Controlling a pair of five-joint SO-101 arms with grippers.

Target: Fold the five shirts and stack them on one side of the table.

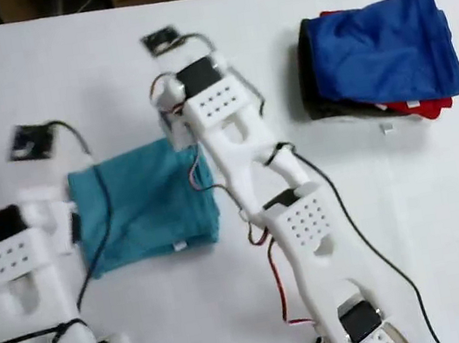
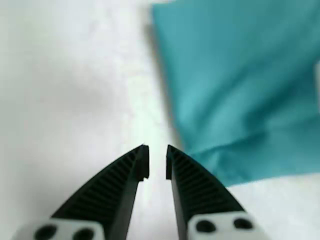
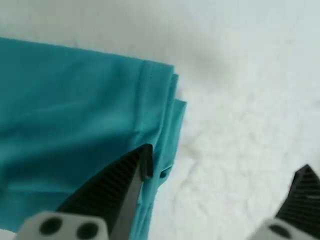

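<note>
Right hand (image 3: 225, 167) straddles teal shirt (image 3: 75, 100)'s edge; high view adds stack (image 1: 378, 56).

Folded teal fabric shirt (image 3: 75, 100) laid on white table surface (image 3: 250, 60), layered edges seen at its corner, right gripper (image 3: 225, 162) held with black ridged fingers (image 3: 120, 185) spread wide, one set over shirt's edge, other over bare table

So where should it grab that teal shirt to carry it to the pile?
Probably the teal shirt by its layered folded edge, coming in from the bare-table side, where the open right tool sits. One finger under, one over pinches all layers together, so the fold should hold.
</note>
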